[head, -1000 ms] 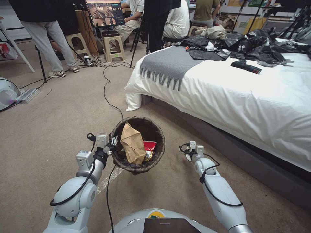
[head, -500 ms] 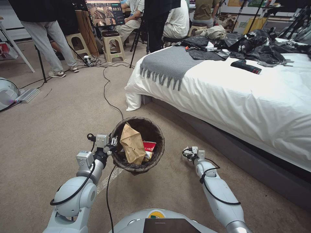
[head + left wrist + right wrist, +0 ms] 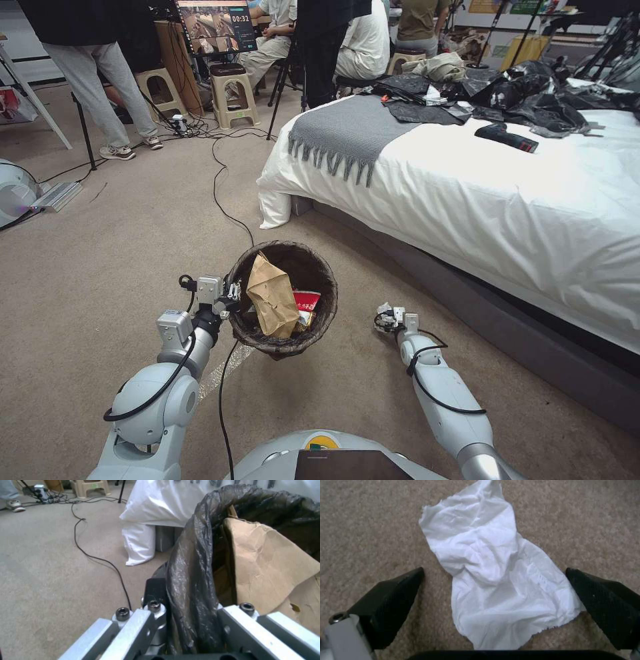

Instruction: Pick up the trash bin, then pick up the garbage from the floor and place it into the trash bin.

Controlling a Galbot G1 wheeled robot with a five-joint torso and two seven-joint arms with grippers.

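Note:
The trash bin (image 3: pixel 304 257), lined with a dark bag, hangs above the carpet with my left gripper (image 3: pixel 231 304) shut on its left rim. In the left wrist view the fingers (image 3: pixel 155 590) pinch the liner (image 3: pixel 193 565). Inside the bin lie a crumpled brown paper bag (image 3: pixel 271 298) and a red wrapper (image 3: pixel 307 300). My right gripper (image 3: pixel 387 315) is low over the floor to the right of the bin. In the right wrist view it (image 3: pixel 494 570) stands open, its fingers on either side of a crumpled white tissue (image 3: pixel 493 585), a piece of garbage lying on the carpet.
A bed with a white cover (image 3: pixel 507 200) runs along the right, its dark base close to my right arm. The hanging corner of the white cover (image 3: pixel 275 208) and a black cable (image 3: pixel 223 193) lie beyond the bin. Black plastic sheets (image 3: pixel 533 100) cover the bed's far end. Stools and people stand at the back.
My right gripper has dropped lower and a little nearer, down over the white tissue. The left arm and the bin have stayed where they were.

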